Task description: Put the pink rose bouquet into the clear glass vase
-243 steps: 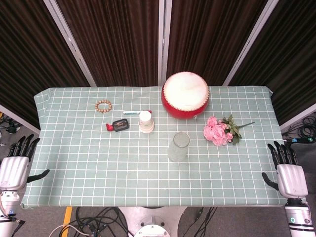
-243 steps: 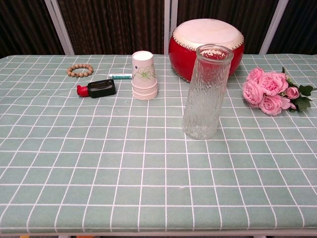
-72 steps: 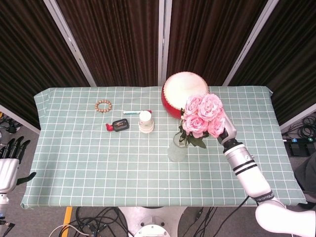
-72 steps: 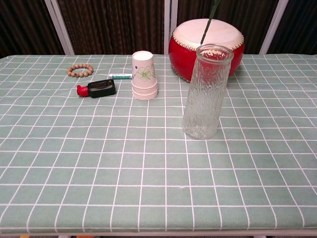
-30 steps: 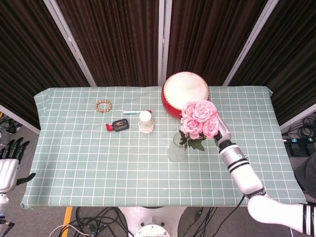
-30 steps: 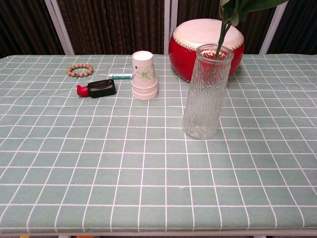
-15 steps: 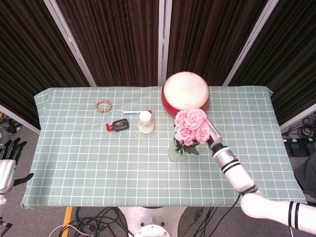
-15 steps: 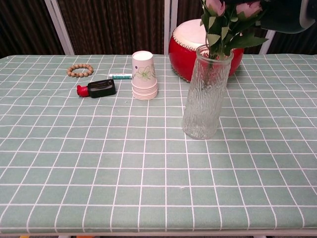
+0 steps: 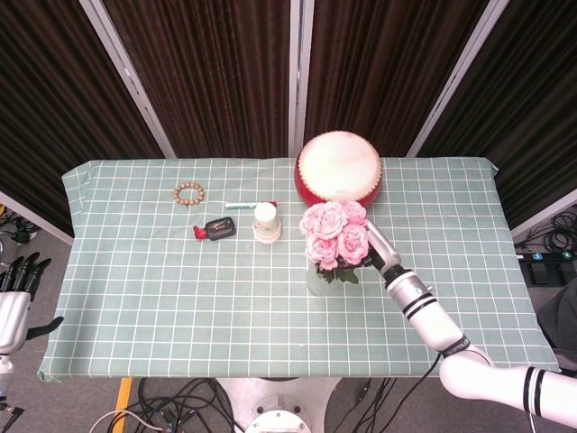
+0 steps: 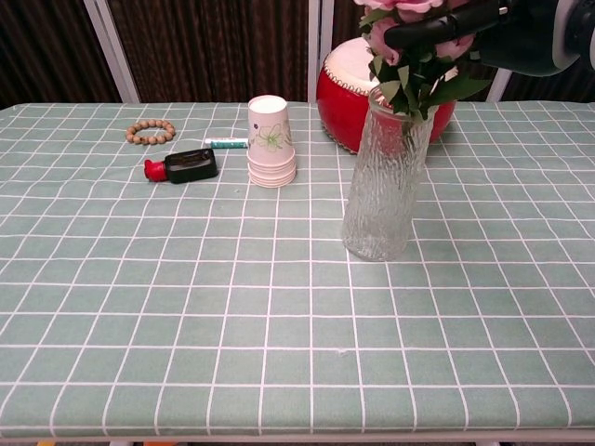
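Note:
The pink rose bouquet point(image 9: 334, 236) stands with its stems inside the clear glass vase point(image 10: 386, 177). Its green leaves point(image 10: 415, 82) sit at the vase's mouth and the roses point(image 10: 402, 19) reach the chest view's top edge. From above, the blooms hide most of the vase point(image 9: 315, 278). My right hand point(image 9: 378, 249) grips the bouquet from the right, just below the blooms; dark fingers point(image 10: 437, 30) cross the roses in the chest view. My left hand point(image 9: 14, 298) hangs off the table's left edge, holding nothing, fingers apart.
A red drum point(image 9: 339, 173) stands right behind the vase. To the vase's left are a stack of paper cups point(image 9: 265, 222), a black and red device point(image 9: 215, 229), a pen point(image 9: 248, 205) and a bead bracelet point(image 9: 189, 192). The checked green cloth point(image 9: 180, 298) covers the table.
My right hand has come down and to the left with the bouquet. The stems have sunk deeper into the vase, so the leaves now sit at its mouth. The left hand has stayed put.

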### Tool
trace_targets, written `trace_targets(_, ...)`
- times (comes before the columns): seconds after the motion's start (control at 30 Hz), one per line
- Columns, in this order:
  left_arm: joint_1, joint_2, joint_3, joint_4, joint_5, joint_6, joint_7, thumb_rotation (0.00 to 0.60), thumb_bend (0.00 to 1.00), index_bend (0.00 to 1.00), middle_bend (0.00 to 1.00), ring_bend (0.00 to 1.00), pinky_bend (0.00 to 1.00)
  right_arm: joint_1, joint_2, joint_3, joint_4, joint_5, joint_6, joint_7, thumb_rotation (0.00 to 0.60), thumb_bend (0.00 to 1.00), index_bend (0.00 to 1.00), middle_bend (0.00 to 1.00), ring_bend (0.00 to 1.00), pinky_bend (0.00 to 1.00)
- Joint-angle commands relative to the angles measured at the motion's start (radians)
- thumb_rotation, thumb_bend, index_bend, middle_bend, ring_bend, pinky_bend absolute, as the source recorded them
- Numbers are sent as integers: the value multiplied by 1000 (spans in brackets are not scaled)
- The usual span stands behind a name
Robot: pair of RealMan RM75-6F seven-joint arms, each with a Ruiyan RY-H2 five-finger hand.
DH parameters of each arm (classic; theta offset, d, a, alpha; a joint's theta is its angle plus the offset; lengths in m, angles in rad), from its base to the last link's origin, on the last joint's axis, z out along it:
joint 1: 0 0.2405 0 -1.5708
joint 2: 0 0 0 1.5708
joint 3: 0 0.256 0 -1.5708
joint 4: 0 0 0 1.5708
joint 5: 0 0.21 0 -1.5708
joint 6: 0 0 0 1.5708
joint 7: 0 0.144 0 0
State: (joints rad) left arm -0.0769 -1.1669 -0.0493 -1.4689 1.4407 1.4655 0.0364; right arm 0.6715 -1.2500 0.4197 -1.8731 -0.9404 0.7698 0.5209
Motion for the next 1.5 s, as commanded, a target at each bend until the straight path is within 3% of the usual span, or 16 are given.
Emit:
trace_targets(0.03, 1, 0, 1, 1, 0, 0, 0, 600, 0, 101, 25, 0, 177, -16, 0, -7, 15, -59, -1, 19, 600, 0, 0, 55, 0, 0)
trace_targets(0.27, 2, -2, 1, 4, 2, 3, -3, 600, 0, 101, 25, 0, 177, -44, 38, -23, 9, -131, 7, 33, 600, 0, 0, 0, 0, 0)
trace_targets(0.53, 3, -5, 3, 6, 2, 0, 1, 600, 0, 101, 25, 0, 177, -150, 91, -96, 49, -249, 188, -88, 600, 0, 0, 0, 0, 0)
trace_targets(0.83, -2, -16, 1, -5, 17, 9, 16, 600, 0, 101, 25, 0, 177, -314, -33, -299, 460, -430, 505, -452, 600, 41, 0, 0, 0, 0)
trace_targets(1.03, -10, -19, 0, -20, 29, 12, 31, 600, 0, 101, 25, 0, 177, -440, -141, -369, 666, -418, 620, -571, 600, 52, 0, 0, 0, 0)
trace_targets(1.2, -8, -25, 0, -17, 42, 28, 24, 600, 0, 101, 25, 0, 177, -524, -136, -403, 608, -410, 679, -612, 600, 54, 0, 0, 0, 0)
trace_targets(1.5, 6, -33, 8, -2, 60, 58, 17, 600, 0, 101, 25, 0, 177, -588, -72, -433, 428, -506, 810, -764, 600, 54, 0, 0, 0, 0)
